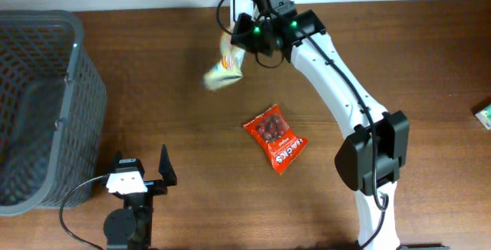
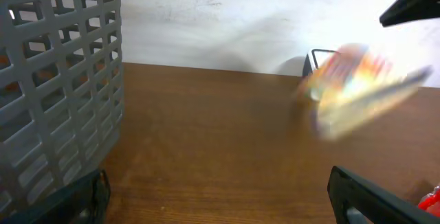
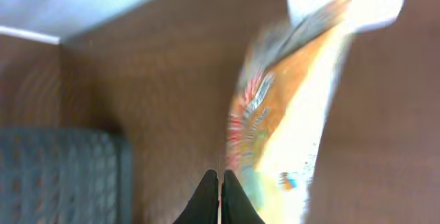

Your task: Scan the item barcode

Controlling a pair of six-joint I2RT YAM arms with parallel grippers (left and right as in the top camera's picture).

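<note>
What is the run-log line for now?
left hand: open | right hand: shut by blurred snack bag, grip unclear | red bag: on table

Item 1: yellow-orange snack packet (image 1: 223, 64), far side of the table (image 1: 153, 89). Motion-blurred in every view, print unreadable. Looks tilted and off the surface, can't confirm. Item 2: red packet (image 1: 275, 136), flat mid-table, face up, lying diagonally, with white lettering and dark round pieces pictured. The two are well apart.
</note>
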